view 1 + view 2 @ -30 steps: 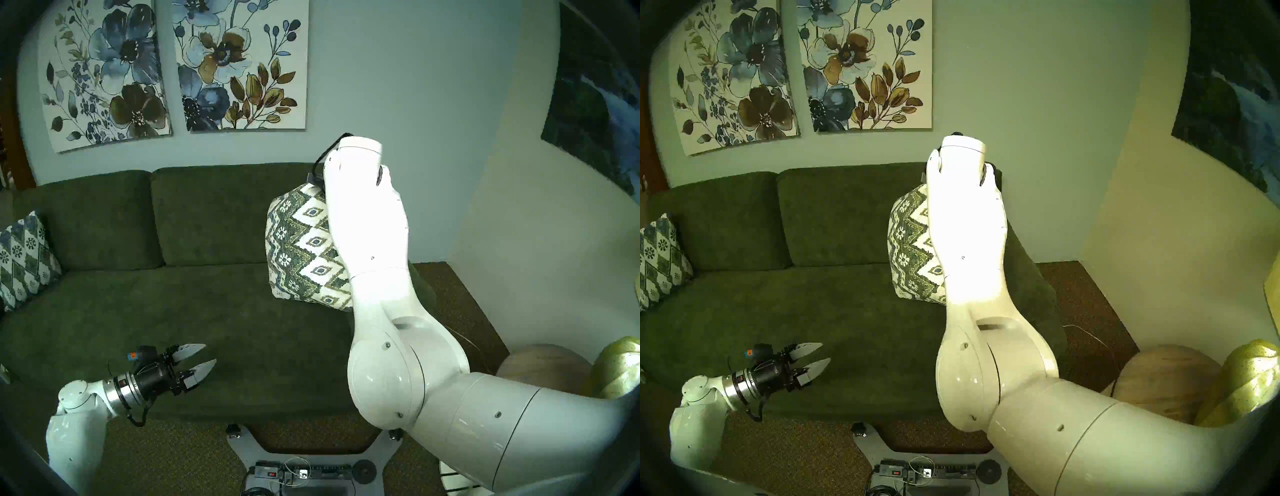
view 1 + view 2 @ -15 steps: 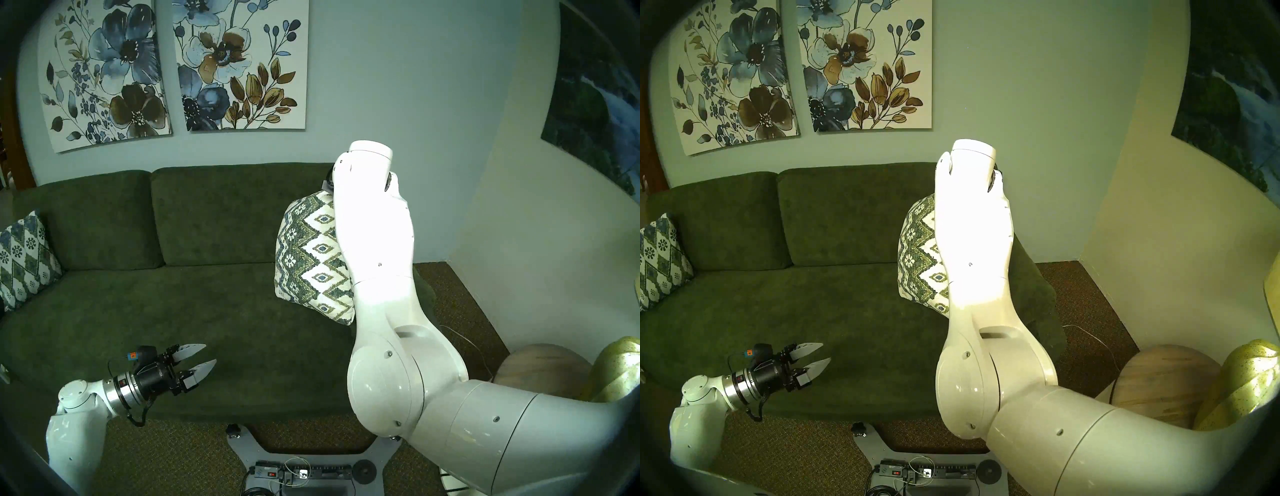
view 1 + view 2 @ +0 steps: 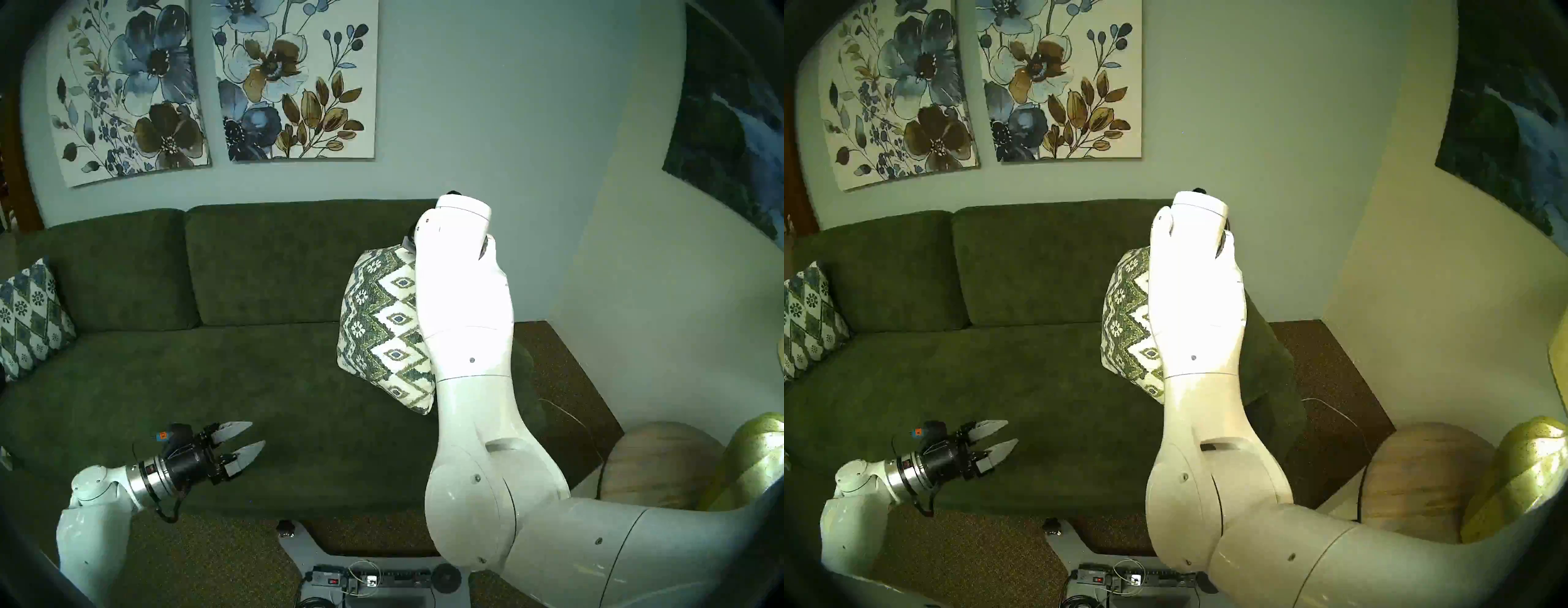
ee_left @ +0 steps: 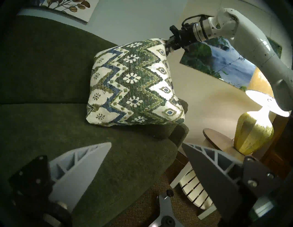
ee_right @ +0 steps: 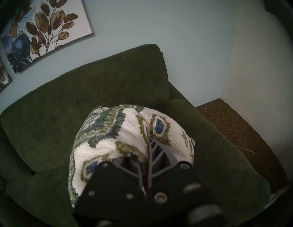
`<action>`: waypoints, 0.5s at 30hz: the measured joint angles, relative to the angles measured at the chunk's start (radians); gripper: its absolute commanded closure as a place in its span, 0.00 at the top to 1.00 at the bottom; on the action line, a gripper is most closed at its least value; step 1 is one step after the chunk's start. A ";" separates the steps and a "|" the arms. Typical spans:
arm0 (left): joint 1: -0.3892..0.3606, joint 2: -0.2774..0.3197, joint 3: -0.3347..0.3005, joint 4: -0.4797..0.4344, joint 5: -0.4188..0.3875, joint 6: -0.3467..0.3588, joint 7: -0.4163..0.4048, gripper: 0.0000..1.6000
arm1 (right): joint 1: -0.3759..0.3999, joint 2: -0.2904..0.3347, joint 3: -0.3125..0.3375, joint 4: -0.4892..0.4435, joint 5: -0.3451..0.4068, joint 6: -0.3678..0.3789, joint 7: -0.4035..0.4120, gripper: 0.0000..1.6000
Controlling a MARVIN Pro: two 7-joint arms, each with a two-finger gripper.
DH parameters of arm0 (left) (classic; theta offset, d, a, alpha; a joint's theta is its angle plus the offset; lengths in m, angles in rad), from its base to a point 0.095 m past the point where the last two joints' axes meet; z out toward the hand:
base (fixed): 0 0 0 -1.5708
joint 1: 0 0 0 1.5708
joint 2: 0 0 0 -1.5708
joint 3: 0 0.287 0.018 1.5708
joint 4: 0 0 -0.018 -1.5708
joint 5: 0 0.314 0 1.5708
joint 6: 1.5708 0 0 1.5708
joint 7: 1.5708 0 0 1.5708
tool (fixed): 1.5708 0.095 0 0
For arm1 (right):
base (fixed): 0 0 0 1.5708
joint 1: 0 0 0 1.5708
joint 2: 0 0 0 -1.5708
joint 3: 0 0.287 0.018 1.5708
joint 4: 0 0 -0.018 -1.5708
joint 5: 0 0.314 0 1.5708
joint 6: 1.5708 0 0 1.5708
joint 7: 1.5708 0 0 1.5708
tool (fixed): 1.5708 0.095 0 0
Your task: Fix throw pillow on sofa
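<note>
1. Head views: throw pillow (image 3: 384, 327) hangs below the right gripper, which is hidden behind its own forearm, at the sofa (image 3: 254, 373) end by the armrest (image 3: 1267, 361). The left gripper (image 3: 246, 441) is spread and empty, well apart.
2. Left wrist view: right gripper (image 4: 168, 46) is clamped on the pillow's top corner (image 4: 161, 41); the lower edge looks to be at the seat cushion, beside the armrest. Plump, soft, probably light.
3. Right wrist view: fingers (image 5: 152, 152) are pinched tight on bunched fabric, which folds easily (a seam or corner likely holds best; the woven cloth should not slip).
</note>
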 measured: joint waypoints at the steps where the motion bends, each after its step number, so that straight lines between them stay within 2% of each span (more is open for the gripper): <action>1: 0.000 0.000 0.000 0.000 0.000 0.000 0.000 1.00 | -0.011 0.008 -0.001 -0.011 0.007 0.000 -0.005 0.00; 5: 0.000 0.000 0.000 0.000 0.000 0.000 0.000 1.00 | -0.045 0.033 -0.006 -0.038 0.029 -0.001 -0.015 0.00; 7: 0.000 0.000 0.000 0.000 0.000 0.001 0.000 1.00 | -0.066 0.049 -0.012 -0.056 0.044 -0.001 -0.021 0.07; 8: 0.000 0.000 0.000 0.000 0.000 0.001 0.000 1.00 | -0.073 0.055 -0.015 -0.062 0.050 -0.001 -0.023 0.28; 9: 0.000 0.000 0.000 0.000 0.000 0.001 0.000 1.00 | -0.083 0.063 -0.018 -0.071 0.057 -0.001 -0.025 0.36; 10: 0.000 0.000 0.000 0.000 0.000 0.001 0.000 1.00 | -0.094 0.072 -0.024 -0.083 0.068 -0.001 -0.028 0.52; 11: 0.000 0.000 0.000 0.000 0.000 0.001 0.000 1.00 | -0.100 0.077 -0.027 -0.089 0.074 -0.001 -0.029 0.91; 12: -0.001 0.000 0.000 0.000 0.000 0.001 0.000 1.00 | -0.109 0.085 -0.032 -0.099 0.082 -0.001 -0.030 0.99; 15: -0.001 0.000 0.000 0.001 0.000 0.001 0.000 1.00 | -0.138 0.109 -0.050 -0.136 0.106 -0.001 -0.036 1.00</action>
